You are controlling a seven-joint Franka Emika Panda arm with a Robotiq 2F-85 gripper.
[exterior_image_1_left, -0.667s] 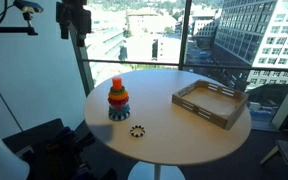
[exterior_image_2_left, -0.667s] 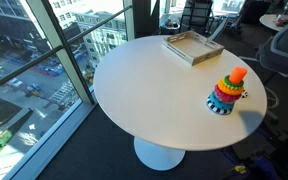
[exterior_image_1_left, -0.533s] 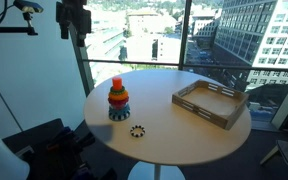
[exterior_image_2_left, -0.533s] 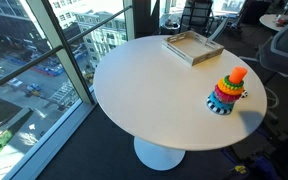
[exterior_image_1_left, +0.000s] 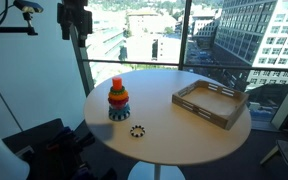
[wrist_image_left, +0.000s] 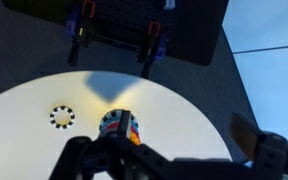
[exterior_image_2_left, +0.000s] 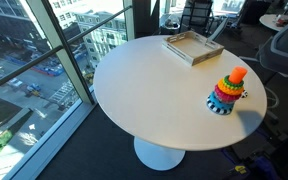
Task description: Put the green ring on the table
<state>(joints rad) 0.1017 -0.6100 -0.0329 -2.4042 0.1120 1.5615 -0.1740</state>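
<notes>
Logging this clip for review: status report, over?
Gripper high over the toy, fully open. Green ring high on the toy, only the orange post above it. Tray well aside.

High-rise office: floor-to-ceiling windows (exterior_image_1_left: 134, 40) over city towers (exterior_image_1_left: 274, 40), office chairs (exterior_image_2_left: 197, 14) behind round white table (exterior_image_2_left: 154, 95)

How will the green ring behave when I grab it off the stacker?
The green ring looks like smooth plastic: probably light, stiff, maybe slippery. Only the orange post sits above it on the stacking toy, so lifting likely slides the ring up off the post. On edge on the table, it might roll.
</notes>
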